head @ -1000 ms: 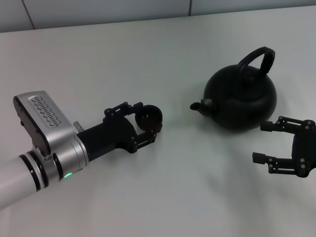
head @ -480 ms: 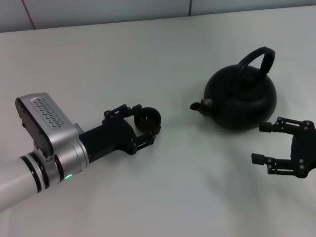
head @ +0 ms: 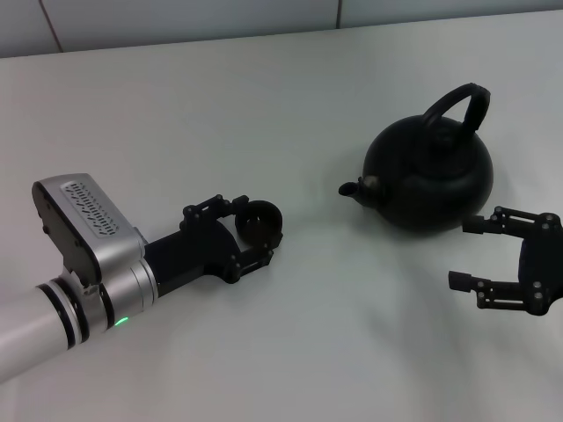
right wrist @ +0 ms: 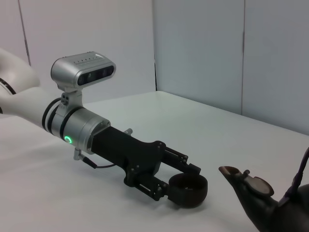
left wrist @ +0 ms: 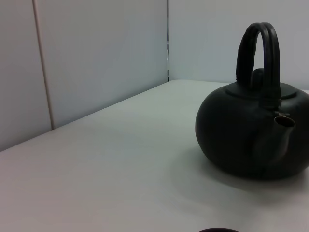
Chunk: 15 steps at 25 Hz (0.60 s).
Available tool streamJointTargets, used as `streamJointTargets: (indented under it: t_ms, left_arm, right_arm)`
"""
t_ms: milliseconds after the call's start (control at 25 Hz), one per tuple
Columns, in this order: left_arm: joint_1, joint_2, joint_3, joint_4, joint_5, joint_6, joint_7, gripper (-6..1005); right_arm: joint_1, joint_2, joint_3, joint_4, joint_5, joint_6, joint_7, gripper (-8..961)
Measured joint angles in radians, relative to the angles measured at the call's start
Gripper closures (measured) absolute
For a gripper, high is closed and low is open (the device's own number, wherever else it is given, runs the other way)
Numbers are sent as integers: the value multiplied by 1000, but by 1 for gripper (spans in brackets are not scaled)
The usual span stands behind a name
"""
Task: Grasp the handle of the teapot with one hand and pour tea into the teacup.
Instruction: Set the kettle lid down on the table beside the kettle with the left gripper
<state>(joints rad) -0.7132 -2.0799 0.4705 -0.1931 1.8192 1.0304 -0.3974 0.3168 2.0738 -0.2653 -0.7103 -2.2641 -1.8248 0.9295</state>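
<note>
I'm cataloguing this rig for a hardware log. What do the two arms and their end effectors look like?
The left arm is a white-and-silver tube with black ring seams and a small green light. A silver, grilled camera box sits on its wrist, and a thin cable runs beneath it. The left end effector is matte black, with linkage fingers and visible screws. The right end effector looks the same; its arm is out of view.

The squat, round matte-black teapot (head: 428, 179) stands upright on the pale table, its stubby spout facing the small dark bowl-like teacup (head: 260, 221) — well apart from it. Its thick black arched handle (head: 457, 105) rises untouched.
</note>
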Motion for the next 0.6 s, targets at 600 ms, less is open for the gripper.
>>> streamJointTargets:
  t_ms: [600]
  left_arm:
    - [-6, 0, -3, -5, 1, -2, 3, 302]
  right_arm:
    - [10, 0, -1, 0, 0, 5, 2, 170]
